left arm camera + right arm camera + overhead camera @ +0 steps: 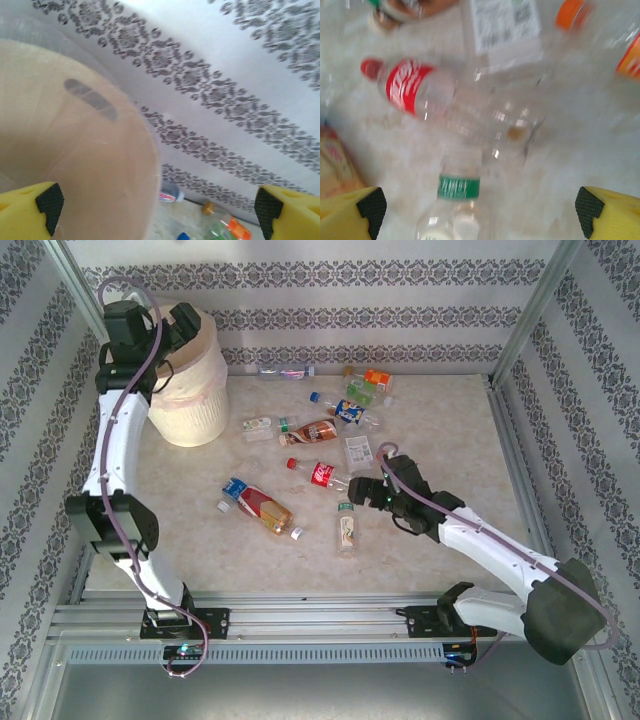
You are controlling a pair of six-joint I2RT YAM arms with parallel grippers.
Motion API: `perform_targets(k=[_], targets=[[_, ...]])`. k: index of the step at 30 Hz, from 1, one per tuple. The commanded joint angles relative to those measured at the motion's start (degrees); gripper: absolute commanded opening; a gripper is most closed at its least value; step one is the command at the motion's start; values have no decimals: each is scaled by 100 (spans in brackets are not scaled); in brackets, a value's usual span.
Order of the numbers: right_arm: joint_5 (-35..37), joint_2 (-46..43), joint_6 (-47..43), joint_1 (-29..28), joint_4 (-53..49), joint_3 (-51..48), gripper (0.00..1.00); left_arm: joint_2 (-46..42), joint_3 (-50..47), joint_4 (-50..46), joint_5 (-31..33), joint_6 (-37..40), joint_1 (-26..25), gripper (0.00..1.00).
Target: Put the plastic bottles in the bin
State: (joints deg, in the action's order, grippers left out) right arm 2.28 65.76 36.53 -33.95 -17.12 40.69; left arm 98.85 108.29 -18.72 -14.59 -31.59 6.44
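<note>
Bottles mostly waiting: roughly ten plastic bottles (320, 475) are lying on the table, beside one bin (190, 415).

Top view: the left gripper (183, 332) is hovering over the bin while the right gripper (358, 490) is reaching among the bottles. Left wrist: jaws gaping wide, empty, bin wall just beneath. Right wrist: jaws gaping wide, empty, with a green-banded bottle (457, 187) lying between them.

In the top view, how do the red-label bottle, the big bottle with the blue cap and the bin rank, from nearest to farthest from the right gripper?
Counting from the right gripper:
1. red-label bottle, just to its left, mid-table.
2. blue-cap bottle, further left and a little nearer the arm bases.
3. bin, at the far left corner of the table.
</note>
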Motion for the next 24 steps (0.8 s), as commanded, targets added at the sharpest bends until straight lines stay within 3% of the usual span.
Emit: perform_targets(k=[1, 5, 9, 16, 24], targets=[[-471, -127, 95, -341, -509, -217, 98, -421, -528, 602, -308, -99, -144, 100], [-606, 77, 59, -794, -548, -188, 98, -1002, -1114, 676, -373, -406, -392, 100], [-422, 380, 181, -1043, -701, -131, 98, -1505, -1565, 458, 61, -359, -998, 100], [-269, 999, 153, -1399, -761, 117, 98, -1748, -2246, 507, 184, -610, -1862, 100], [226, 1614, 283, -1885, -1058, 371, 98, -1853, -2866, 349, 355, -1040, -2189, 100]])
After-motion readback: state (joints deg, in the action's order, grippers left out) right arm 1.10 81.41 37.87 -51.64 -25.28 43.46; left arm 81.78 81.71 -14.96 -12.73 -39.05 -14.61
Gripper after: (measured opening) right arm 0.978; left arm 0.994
